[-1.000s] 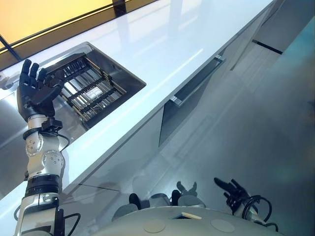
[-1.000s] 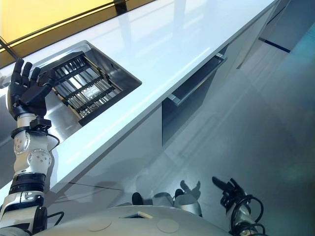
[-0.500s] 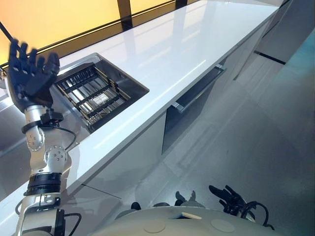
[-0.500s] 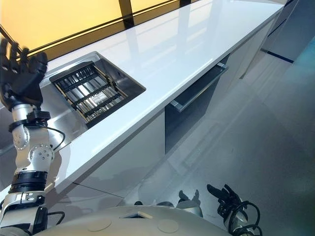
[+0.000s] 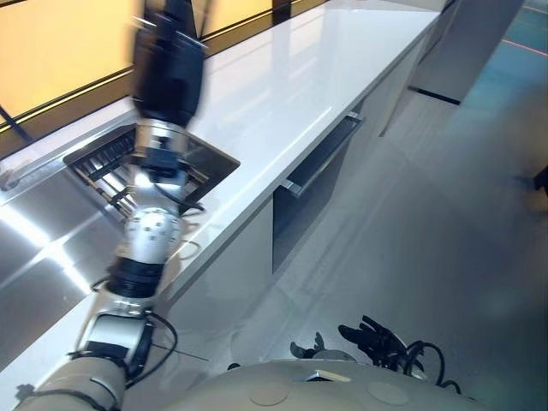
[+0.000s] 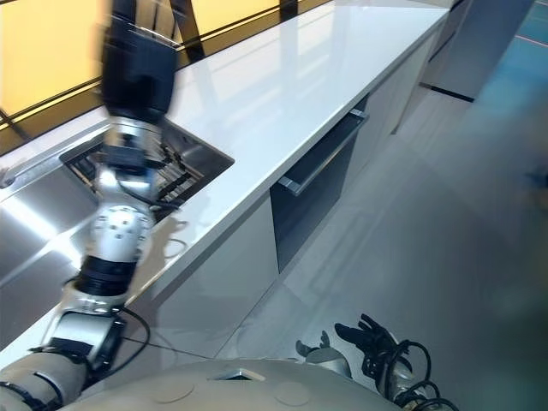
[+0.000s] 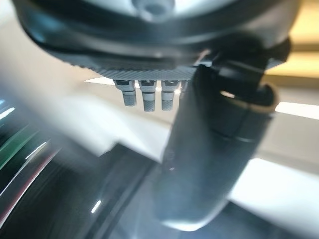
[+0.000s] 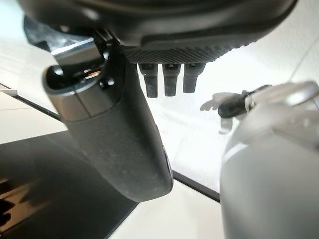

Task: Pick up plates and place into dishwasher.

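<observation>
The left hand (image 5: 169,73) is raised at the upper left of the frame, a dark and badly smeared shape above the far edge of the sink, with the top of the frame cutting off its upper part. In its own wrist view the thumb (image 7: 209,149) stands out straight and the fingers (image 7: 144,97) show as a short row beside it, with nothing between them, so the hand is loose and holds nothing. The right hand (image 5: 370,336) hangs low at the bottom right of the frame, above the pale floor (image 5: 445,223), with its fingers spread and empty; in the right wrist view its thumb (image 8: 119,139) also juts out clear of the finger row. A long white counter (image 5: 291,77) runs from the lower left to the upper right of the frame. At its left end lies a steel sink unit (image 5: 38,248), and a dark wire rack (image 5: 94,158) sits in the sunken basin, partly behind the left arm. I can see no plates in that rack. The dishwasher (image 5: 308,193) is the dark front under the counter at the middle of the frame, with a bar handle (image 5: 324,154) along its top edge; it is well apart from both hands. A yellow-lit window band (image 5: 60,51) fills the upper left corner behind the counter, and a tall grey cabinet (image 5: 479,43) stands at the upper right.
</observation>
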You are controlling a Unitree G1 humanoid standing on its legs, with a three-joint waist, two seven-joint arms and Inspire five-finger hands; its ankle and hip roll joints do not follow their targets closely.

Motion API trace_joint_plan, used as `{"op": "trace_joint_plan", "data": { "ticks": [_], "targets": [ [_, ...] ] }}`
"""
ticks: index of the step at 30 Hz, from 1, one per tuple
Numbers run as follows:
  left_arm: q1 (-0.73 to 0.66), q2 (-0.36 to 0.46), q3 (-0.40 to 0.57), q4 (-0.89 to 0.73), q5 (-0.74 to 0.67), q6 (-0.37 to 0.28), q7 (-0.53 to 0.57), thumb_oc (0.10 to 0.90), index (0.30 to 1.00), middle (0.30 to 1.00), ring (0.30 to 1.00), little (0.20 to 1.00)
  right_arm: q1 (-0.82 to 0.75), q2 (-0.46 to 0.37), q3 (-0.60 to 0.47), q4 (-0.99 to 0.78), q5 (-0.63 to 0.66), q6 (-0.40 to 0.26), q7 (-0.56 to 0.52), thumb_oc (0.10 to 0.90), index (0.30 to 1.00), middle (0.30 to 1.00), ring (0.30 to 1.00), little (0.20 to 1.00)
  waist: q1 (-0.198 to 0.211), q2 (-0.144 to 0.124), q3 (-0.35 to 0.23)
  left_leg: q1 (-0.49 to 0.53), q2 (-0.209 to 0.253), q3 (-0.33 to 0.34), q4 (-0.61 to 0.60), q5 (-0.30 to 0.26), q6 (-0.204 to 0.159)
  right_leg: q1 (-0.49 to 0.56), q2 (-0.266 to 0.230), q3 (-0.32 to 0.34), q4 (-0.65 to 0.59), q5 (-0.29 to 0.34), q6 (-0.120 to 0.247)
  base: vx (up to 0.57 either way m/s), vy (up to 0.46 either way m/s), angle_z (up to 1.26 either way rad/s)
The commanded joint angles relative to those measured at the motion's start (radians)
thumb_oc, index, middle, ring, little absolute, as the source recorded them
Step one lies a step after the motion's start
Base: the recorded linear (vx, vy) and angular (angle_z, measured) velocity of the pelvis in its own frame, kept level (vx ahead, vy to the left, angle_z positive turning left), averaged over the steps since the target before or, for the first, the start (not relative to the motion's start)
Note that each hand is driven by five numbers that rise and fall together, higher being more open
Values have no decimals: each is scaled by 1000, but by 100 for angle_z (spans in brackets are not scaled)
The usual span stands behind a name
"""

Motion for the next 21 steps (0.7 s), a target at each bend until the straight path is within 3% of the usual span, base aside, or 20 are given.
{"op": "trace_joint_plan", "data": {
  "ticks": [1, 6, 9, 12, 16, 18, 21],
  "targets": [
    [-9, -113, -76, 34, -144, 239, -32, 800, 900, 900, 900, 900, -85, -15, 22, 11, -34, -29, -5, 800, 900, 900, 900, 900, -23, 48, -7, 23, -32, -3, 13, -101, 27, -54, 59, -62, 94, -22, 50, -16, -1, -42],
    [104, -142, -195, 143, -4, 381, -38, 800, 900, 900, 900, 900, -77, -15, 37, 2, -61, -23, -18, 800, 900, 900, 900, 900, -34, 46, 9, 16, -33, 12, 18, -109, 38, -67, 58, -67, 105, -29, 54, -49, -1, -31],
    [172, -81, -265, 245, 219, 393, -63, 800, 900, 900, 900, 900, -65, -25, 39, -7, -67, -31, -22, 800, 900, 900, 900, 900, -34, 46, 24, 8, -33, 17, 22, -112, 44, -75, 55, -78, 115, -37, 56, -85, 8, -18],
    [226, -2, -289, 399, 617, 245, -155, 800, 900, 900, 900, 900, -54, -38, 24, -15, -72, -39, -9, 800, 900, 900, 900, 900, -28, 47, 38, 3, -35, 15, 25, -114, 50, -77, 52, -92, 121, -47, 60, -64, 9, -6],
    [231, 61, -285, 583, 1093, 12, -147, 800, 900, 900, 900, 900, -62, -46, 24, -5, -109, -28, 18, 800, 900, 900, 900, 900, -12, 49, 39, -3, -38, 12, 29, -113, 53, -70, 50, -115, 115, -52, 60, -10, 4, 0],
    [234, 81, -272, 661, 1124, 45, -130, 800, 900, 900, 900, 900, -66, -46, 31, -1, -141, -27, 28, 800, 900, 900, 900, 900, -6, 48, 37, -7, -38, 10, 32, -110, 51, -67, 50, -124, 112, -53, 60, 0, 0, 0],
    [250, 60, -163, 903, 1166, 51, -142, 800, 900, 900, 900, 900, -76, -47, 50, 5, -199, -16, 52, 800, 900, 900, 900, 900, 5, 48, 31, -11, -39, 4, 32, -104, 46, -62, 49, -138, 106, -56, 57, 0, 0, 0]
  ]
}}
